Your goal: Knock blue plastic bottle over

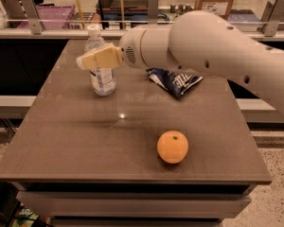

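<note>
The pale fingers (pixel 98 56) of the gripper (pixel 82 62) are wide open, right in front of the blue plastic bottle (pixel 103 82), near its top. The bottle stands straight up on the tabletop (pixel 80 141), with a snack bag (pixel 175 81) and an orange (pixel 173 146) further off

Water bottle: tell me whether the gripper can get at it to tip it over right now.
Probably yes. The gripper is level with the upper half of the upright bottle and overlaps it in the view, with nothing between them. The snack bag and orange lie off to the side.
</note>
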Robot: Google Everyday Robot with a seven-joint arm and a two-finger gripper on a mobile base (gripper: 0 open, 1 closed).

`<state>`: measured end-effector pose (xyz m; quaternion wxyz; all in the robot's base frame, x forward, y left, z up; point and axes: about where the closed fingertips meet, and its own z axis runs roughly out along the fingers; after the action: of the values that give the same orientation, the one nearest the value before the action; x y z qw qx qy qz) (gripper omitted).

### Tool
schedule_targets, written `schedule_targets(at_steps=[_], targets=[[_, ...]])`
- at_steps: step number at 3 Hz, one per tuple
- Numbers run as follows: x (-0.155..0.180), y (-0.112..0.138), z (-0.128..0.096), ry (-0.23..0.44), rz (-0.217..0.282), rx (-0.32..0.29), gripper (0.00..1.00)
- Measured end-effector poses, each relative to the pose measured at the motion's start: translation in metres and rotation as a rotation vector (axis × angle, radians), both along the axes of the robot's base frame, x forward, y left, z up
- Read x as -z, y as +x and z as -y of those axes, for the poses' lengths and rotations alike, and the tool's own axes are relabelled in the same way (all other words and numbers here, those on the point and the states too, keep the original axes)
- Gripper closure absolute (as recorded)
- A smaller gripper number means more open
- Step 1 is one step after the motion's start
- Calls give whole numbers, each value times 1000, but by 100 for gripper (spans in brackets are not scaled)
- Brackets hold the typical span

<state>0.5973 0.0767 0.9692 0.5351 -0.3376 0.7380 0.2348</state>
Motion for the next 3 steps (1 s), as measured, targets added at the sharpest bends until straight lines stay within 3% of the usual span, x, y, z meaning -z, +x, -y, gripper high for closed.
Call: schedule_targets(at_steps=[2,3], targets=[[18,-1,-43,118,18,0,0],[29,10,-56,160,54,19,0]])
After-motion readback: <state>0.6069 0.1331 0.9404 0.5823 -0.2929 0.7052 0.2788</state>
